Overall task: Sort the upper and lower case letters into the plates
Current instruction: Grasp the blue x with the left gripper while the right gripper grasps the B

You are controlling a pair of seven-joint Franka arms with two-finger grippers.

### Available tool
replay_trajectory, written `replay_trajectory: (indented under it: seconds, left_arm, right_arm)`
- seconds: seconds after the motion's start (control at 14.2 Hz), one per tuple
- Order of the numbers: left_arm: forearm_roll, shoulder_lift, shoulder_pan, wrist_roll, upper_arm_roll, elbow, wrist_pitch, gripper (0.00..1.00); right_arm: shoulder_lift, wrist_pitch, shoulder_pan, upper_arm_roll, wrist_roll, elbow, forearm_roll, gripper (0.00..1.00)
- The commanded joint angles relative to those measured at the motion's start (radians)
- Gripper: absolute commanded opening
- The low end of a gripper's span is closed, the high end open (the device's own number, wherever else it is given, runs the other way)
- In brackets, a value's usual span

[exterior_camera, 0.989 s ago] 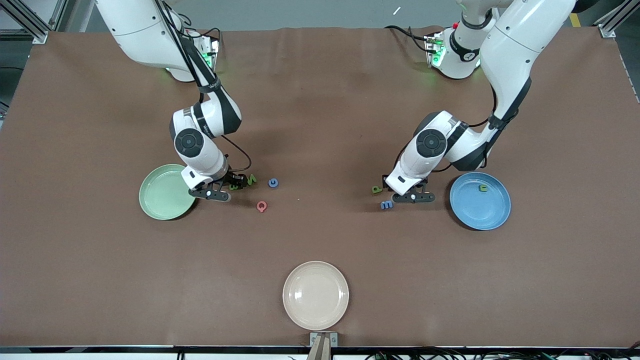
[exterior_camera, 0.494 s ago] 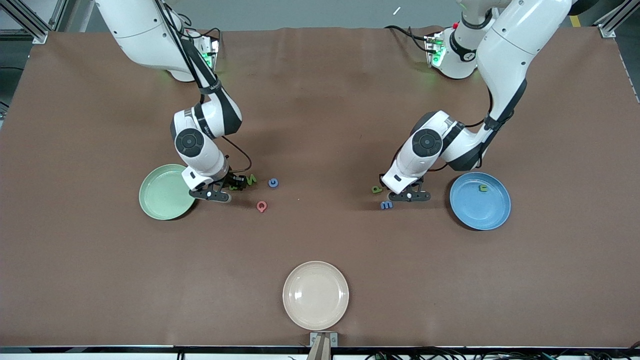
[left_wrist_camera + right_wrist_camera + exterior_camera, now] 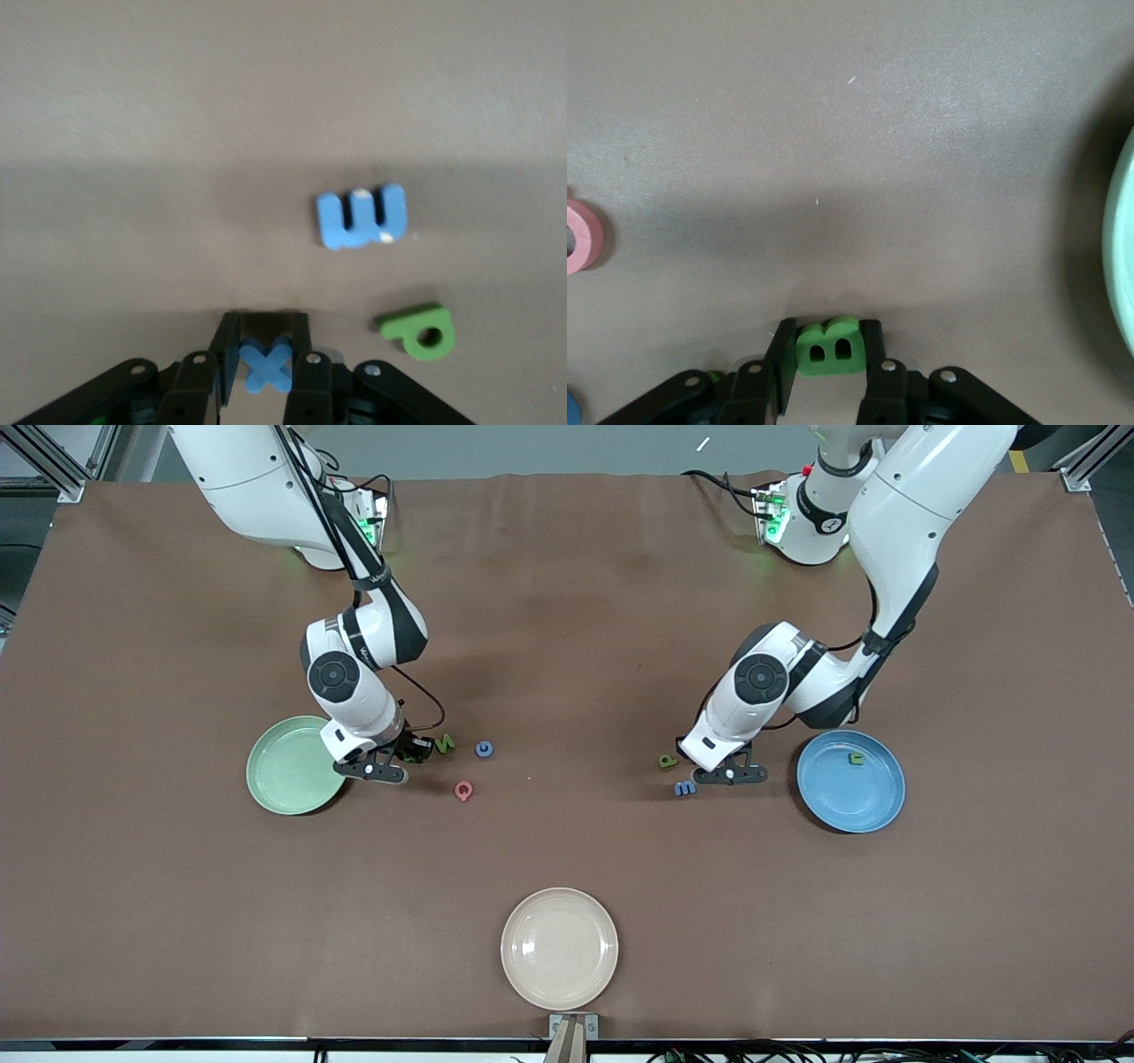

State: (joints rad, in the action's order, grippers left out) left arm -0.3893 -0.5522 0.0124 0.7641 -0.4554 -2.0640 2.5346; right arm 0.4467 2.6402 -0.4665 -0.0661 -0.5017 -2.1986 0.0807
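My left gripper [image 3: 266,333] is shut on a blue letter x [image 3: 267,366], low at the table beside the blue plate [image 3: 873,810]; in the front view this gripper [image 3: 706,772] sits under its hand. A blue letter m [image 3: 362,217] and a green letter p [image 3: 416,329] lie just ahead of it. My right gripper [image 3: 828,335] is shut on a green letter B [image 3: 827,349], low beside the mint green plate [image 3: 279,779]. That gripper [image 3: 413,749] is next to a green letter [image 3: 446,742].
A blue G [image 3: 484,749] and a pink Q [image 3: 463,790] lie toward the table's middle from my right gripper. One green letter [image 3: 856,758] lies in the blue plate. A cream plate [image 3: 559,948] stands near the front edge.
Both grippers have closed: the left on the blue x, the right on the green B. The arms have barely shifted.
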Motion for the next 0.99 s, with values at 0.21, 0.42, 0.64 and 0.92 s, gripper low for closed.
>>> replay_trajectory:
  seconds: [0.21, 0.42, 0.64, 0.92]
  left_arm:
    - [-0.019, 0.100, -0.250, -0.149, -0.110, -0.015, -0.111, 0.17]
    - [-0.020, 0.107, -0.374, -0.290, -0.134, -0.033, -0.116, 0.16]
    - [-0.020, 0.100, -0.478, -0.454, -0.132, -0.050, -0.116, 0.16]
    - [-0.164, 0.042, -0.590, -0.526, -0.132, -0.030, -0.100, 0.16]
  right_arm:
    - [-0.031, -0.173, 0.054, 0.000, 0.012, 0.075, 0.004, 0.04]
    - [-0.092, -0.304, 0.168, -0.001, 0.218, 0.114, 0.005, 0.04]
    - [-0.106, -0.342, 0.323, -0.001, 0.508, 0.106, 0.005, 0.00]
    - [-0.097, -0.244, 0.417, -0.001, 0.660, 0.002, 0.005, 0.00]
